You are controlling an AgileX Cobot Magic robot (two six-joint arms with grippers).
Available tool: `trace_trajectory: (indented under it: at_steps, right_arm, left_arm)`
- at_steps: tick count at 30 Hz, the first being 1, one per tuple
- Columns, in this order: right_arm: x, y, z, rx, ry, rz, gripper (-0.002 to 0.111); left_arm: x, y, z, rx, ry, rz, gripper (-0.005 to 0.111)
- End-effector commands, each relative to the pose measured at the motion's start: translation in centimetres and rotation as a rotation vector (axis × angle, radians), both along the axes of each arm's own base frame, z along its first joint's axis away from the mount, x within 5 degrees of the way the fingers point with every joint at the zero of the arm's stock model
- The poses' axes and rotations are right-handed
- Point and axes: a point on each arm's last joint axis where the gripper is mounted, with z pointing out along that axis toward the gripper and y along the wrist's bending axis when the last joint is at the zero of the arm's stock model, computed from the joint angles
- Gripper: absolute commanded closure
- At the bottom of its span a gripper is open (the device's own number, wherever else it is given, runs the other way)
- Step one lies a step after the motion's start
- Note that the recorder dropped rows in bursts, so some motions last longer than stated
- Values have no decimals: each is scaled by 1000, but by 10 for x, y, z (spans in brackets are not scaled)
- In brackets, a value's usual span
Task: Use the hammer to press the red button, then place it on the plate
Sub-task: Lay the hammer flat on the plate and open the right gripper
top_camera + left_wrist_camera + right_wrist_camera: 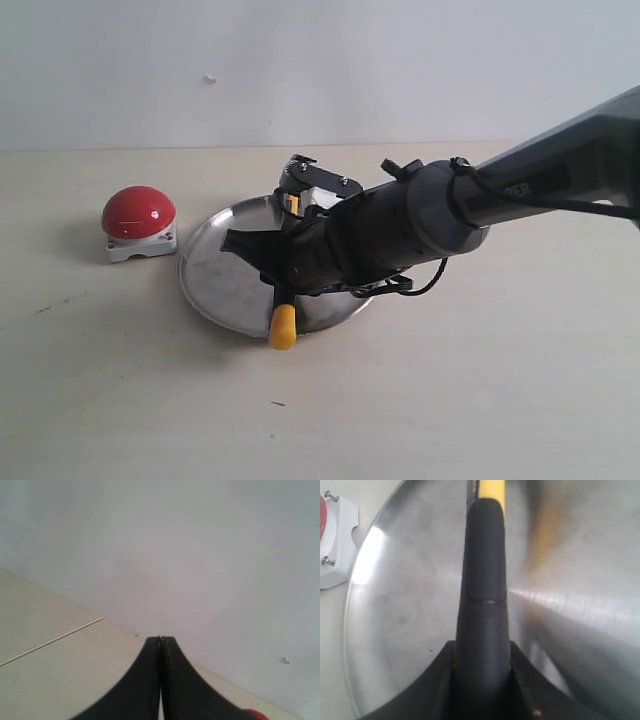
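Since the task ends with the hammer (283,325) on the plate (215,275), the right gripper (481,655), clamped round the black handle, holds it low across the metal, likely for setting down. The yellow end juts past the near rim and the head points toward the far rim. Whether it rests there I cannot tell. The red button (138,212) sits on the worktop (450,400) just left of the plate. The left gripper (160,680) is closed, empty, aimed at the wall.
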Motion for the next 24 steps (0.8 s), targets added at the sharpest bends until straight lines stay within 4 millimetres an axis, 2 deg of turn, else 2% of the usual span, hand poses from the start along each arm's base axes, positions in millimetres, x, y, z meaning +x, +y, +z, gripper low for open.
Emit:
trace_trajectory:
  at_steps: [1, 15, 24]
  right_arm:
    - [2, 1, 1, -9, -14, 15, 99]
    - [2, 1, 1, -45, -39, 59, 64]
    - [6, -7, 2, -144, -93, 35, 57]
  left_arm:
    - [0, 0, -1, 7, -2, -1, 107]
    - [0, 0, -1, 7, -2, -1, 107]
    - [0, 0, -1, 7, -2, -1, 107]
